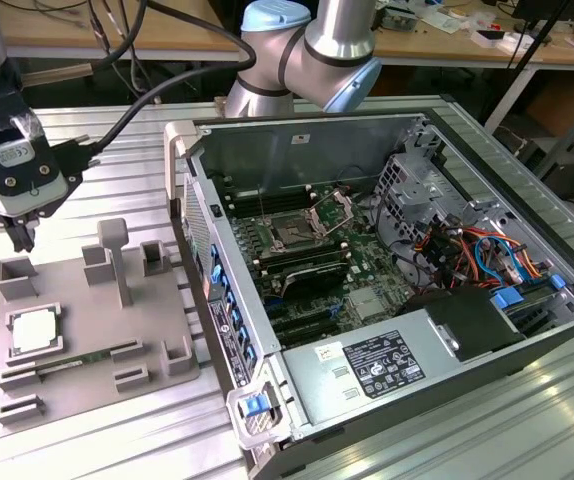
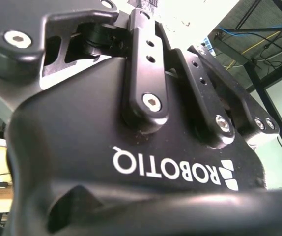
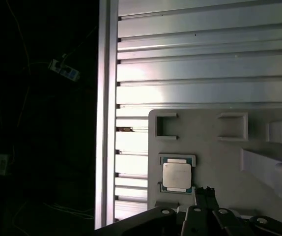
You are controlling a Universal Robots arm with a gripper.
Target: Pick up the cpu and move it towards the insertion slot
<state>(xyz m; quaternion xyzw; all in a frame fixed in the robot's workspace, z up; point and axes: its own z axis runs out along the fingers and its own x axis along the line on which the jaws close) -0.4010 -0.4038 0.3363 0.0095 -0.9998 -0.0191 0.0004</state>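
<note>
The cpu (image 1: 35, 331), a small flat square chip with a silvery metal top and a thin green rim, lies flat in a square seat of the pale grey moulded holder tray (image 1: 77, 295), at about 8 o'clock in the exterior view. In the first wrist view the chip (image 3: 176, 175) looks dim but whole on the same tray (image 3: 219, 157), and the black gripper (image 3: 205, 192) has its tips drawn together just beside one of the chip's corners, apart from it and holding nothing. In the exterior view the gripper (image 1: 19, 236) hangs at 12 o'clock from the chip, above the tray's far edge, partly cut off by the frame. The second wrist view shows its black body and linkage (image 2: 146, 103) from close up, which hides the tips. The insertion slot (image 1: 292, 232), a square socket with a dark centre and a shiny metal frame, sits at 2 o'clock from the chip, well apart from it, inside the open grey computer case (image 1: 307, 145). Its wire lever is hard to make out. Both tray and case rest on the ribbed aluminium table (image 1: 117, 130).
</note>
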